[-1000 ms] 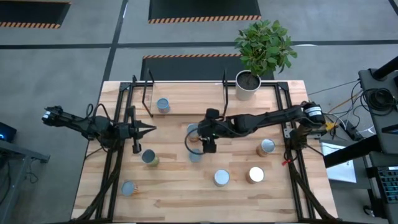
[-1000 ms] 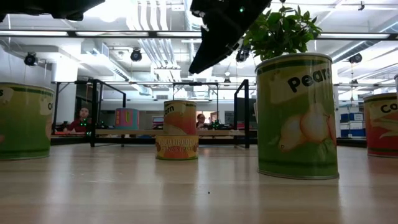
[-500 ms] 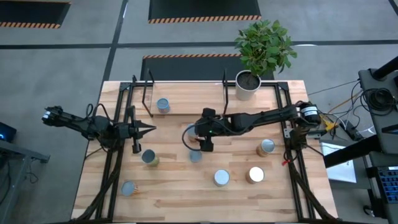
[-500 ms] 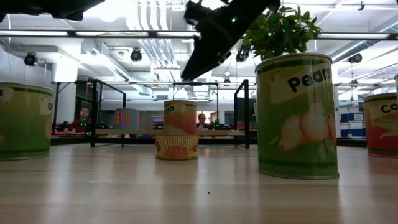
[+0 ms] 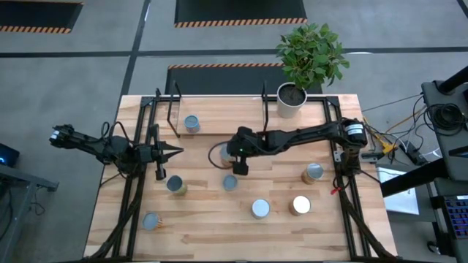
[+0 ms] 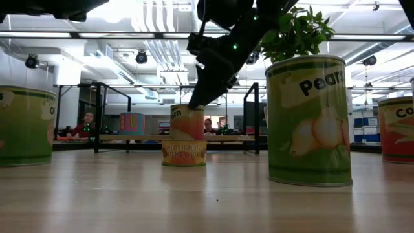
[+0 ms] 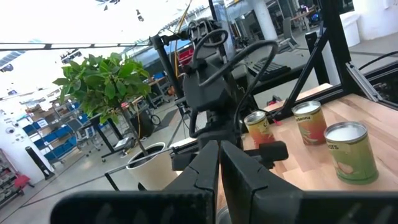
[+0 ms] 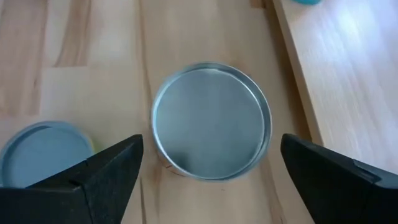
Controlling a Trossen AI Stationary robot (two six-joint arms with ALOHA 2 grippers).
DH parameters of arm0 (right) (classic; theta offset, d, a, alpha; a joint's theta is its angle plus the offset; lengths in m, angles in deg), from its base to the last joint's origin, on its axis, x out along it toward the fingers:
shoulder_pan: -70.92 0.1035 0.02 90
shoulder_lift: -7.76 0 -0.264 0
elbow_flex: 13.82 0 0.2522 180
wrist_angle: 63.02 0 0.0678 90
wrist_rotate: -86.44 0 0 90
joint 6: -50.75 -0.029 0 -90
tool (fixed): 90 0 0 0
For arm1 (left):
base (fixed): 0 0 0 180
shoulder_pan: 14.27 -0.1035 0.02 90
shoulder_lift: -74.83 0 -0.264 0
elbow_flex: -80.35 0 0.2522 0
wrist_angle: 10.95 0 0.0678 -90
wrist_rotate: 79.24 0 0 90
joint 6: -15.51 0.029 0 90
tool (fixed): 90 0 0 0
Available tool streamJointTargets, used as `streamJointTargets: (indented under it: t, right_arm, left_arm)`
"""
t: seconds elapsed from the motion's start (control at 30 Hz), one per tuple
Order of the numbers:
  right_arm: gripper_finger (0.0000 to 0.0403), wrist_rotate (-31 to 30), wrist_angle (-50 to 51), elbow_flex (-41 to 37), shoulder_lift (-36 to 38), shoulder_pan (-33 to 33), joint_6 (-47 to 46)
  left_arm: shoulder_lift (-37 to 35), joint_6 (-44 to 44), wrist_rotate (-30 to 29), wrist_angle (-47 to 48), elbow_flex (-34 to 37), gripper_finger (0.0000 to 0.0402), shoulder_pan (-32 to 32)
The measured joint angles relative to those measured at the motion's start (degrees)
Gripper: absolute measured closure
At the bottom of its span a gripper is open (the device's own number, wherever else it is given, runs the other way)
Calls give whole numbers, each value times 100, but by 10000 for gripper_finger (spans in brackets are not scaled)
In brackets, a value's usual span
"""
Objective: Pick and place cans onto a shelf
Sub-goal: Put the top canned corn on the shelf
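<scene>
The wooden table (image 5: pixel 212 234) is carrying everything here. Toward its far edge the shelf (image 5: pixel 219 109), a low rack of thin black rods with a light wooden board, is holding one can with a pale-blue top (image 5: pixel 191 123) near its left end. A white plant pot (image 5: pixel 291 100) with a leafy plant is standing just right of the shelf.

The right arm is reaching across the middle of the table, and the right gripper (image 8: pixel 208 165) is hovering directly over a silver-topped can (image 8: pixel 211 121), its two dark fingers (image 8: pixel 106 171) standing spread wide on either side of the round lid without touching it and holding nothing. This can is standing upright on the tabletop just near of the shelf board. In the low view it is showing an orange and yellow label (image 6: pixel 187 123).

The left gripper (image 5: pixel 175 152) is waiting over the left side of the table, fingers pressed together and holding nothing.

Other cans are standing apart on the tabletop: a pale-blue-topped one (image 5: pixel 230 183) just near of the right gripper, another (image 5: pixel 176 184) at the left, one (image 5: pixel 151 220) at the near left, two bright-topped ones (image 5: pixel 261 209) (image 5: pixel 300 205) at the near right, and one (image 5: pixel 314 172) further right.
</scene>
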Motion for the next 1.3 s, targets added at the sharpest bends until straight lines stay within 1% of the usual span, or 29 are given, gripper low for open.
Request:
streamJointTargets:
  t: [0.13,0.2,0.33,0.4,0.63,0.7,0.8,0.93,1.1,1.2,1.3]
  right_arm:
    - [33,33,-20,0,-75,-50,29]
    - [33,161,-49,0,-136,-67,26]
    - [39,204,-267,-2,-273,-61,104]
    - [50,208,-343,-3,-284,-61,179]
    - [118,207,-409,-4,-220,-92,194]
    - [129,216,-411,-4,-206,-94,195]
    - [131,261,-401,-5,-179,-89,208]
    - [120,297,-307,64,-27,-87,340]
    - [121,299,75,576,2,-119,595]
    - [123,322,70,842,2,-179,858]
    - [123,510,65,1100,2,-334,999]
  left_arm:
    - [0,0,0,0,0,402,0]
    - [0,9,0,-2,0,402,0]
    - [0,13,-1,-3,2,402,0]
    - [-2,15,-1,-3,2,402,0]
    - [-7,17,-2,-15,2,402,0]
    - [-7,17,-2,-19,2,402,0]
    - [-9,17,-2,-22,2,402,0]
    - [-9,17,-2,-22,2,402,0]
    - [-10,17,-2,-23,4,402,0]
    - [-11,19,-3,-37,4,402,0]
    - [-11,20,-3,-91,4,402,0]
